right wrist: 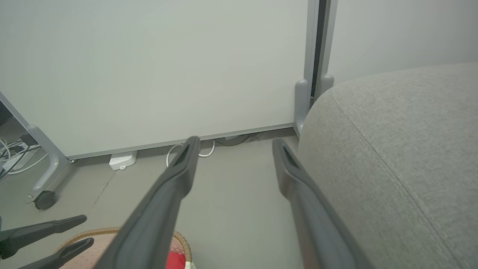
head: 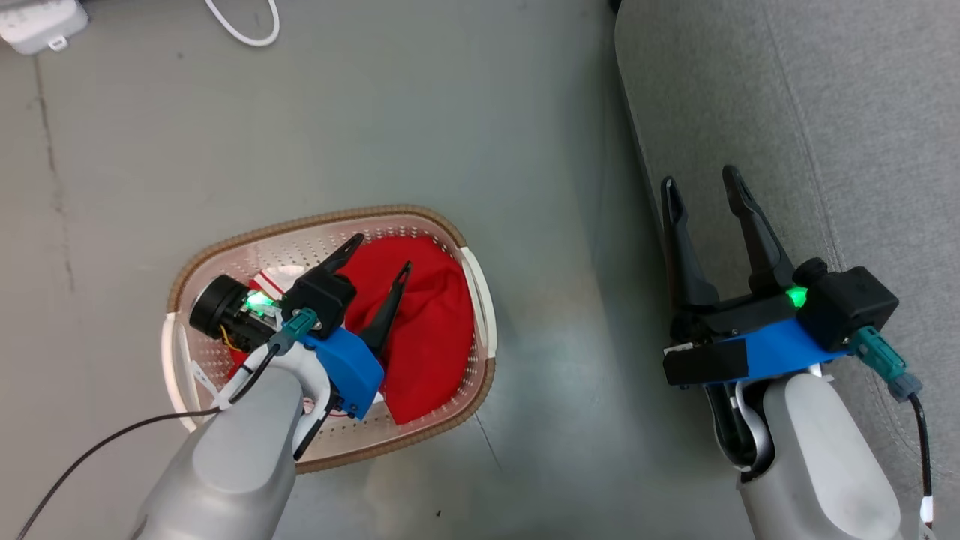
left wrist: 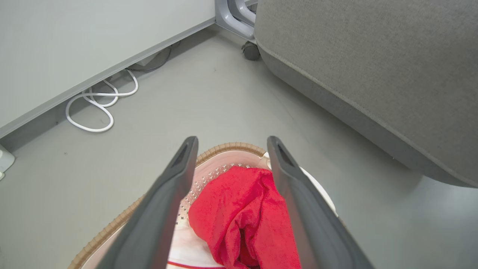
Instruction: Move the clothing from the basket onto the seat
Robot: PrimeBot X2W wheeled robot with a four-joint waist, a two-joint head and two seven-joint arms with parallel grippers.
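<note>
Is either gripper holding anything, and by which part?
Nothing is held: the left gripper open above the red garment in the basket, the right gripper open by the seat.

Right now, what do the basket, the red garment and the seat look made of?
Basket: matte cream plastic, going by the punched holes; the brown rim looks woven. Red garment: soft cloth, perhaps terry, given its limp folds and fuzzy surface. Seat: grey woven upholstery with stitched seams.

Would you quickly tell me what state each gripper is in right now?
Left gripper: open, holding nothing, above the clothing in the basket.
Right gripper: open, holding nothing, by the seat.
</note>
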